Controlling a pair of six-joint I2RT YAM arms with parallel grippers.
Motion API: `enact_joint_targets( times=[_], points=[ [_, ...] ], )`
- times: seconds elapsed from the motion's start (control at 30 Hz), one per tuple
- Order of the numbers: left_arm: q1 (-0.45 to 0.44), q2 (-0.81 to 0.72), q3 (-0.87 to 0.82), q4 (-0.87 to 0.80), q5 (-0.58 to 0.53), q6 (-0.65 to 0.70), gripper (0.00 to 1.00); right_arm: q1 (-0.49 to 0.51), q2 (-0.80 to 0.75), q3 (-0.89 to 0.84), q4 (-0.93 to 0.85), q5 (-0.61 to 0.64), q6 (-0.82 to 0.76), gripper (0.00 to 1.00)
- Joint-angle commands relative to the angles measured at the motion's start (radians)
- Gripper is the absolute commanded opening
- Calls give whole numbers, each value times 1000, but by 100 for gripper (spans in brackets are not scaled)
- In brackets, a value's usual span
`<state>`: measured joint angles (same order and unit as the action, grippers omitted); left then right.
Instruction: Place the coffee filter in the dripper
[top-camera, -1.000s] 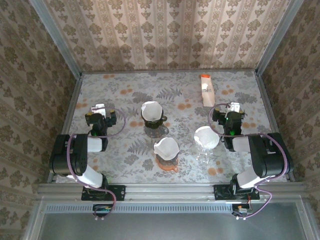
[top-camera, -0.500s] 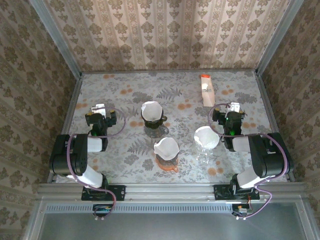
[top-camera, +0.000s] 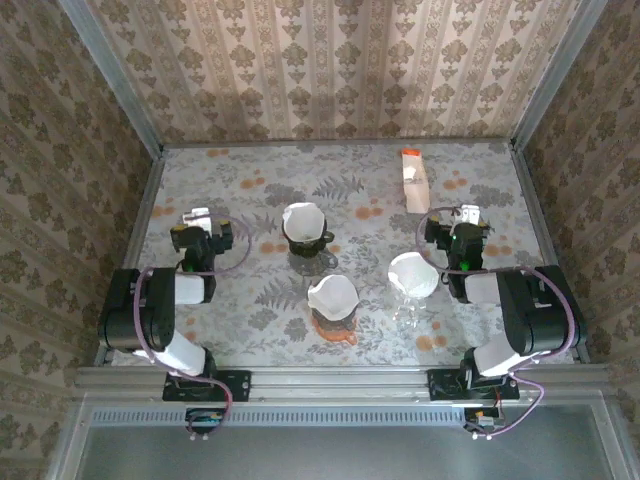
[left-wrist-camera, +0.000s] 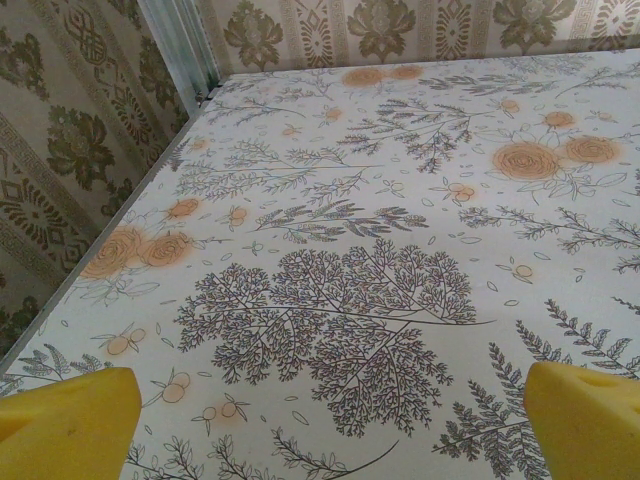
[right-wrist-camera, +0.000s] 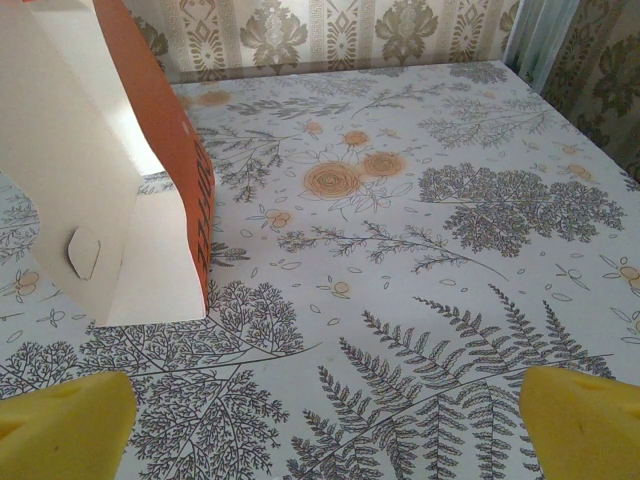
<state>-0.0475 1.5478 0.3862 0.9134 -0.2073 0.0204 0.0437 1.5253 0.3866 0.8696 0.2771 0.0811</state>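
My left pincer (top-camera: 197, 215) and right pincer (top-camera: 468, 214) both stand wide apart, holding nothing, low over the flowered table (top-camera: 250, 190). A white coffee filter (top-camera: 303, 218) sits in the dark dripper (top-camera: 308, 246), and others in the orange dripper (top-camera: 336, 331) and clear dripper (top-camera: 408, 302). The orange-and-white carton (right-wrist-camera: 100, 190) lies just beyond my right pincer.

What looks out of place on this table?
Nothing is spilled or toppled. Only the filter in the orange dripper looks odd: its rim is wavy and lopsided, while the back filter looks rounder.
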Motion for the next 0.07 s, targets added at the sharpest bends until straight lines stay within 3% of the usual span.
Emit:
enact_joint_targets(
  times=[0.0,0.03],
  points=[
    [-8,3,-7,25,-6,18,100,5,4,-5,34,14,-1,100],
    [-9,2,-7,25,-6,18,100,5,4,-5,34,14,-1,100]
  ],
)
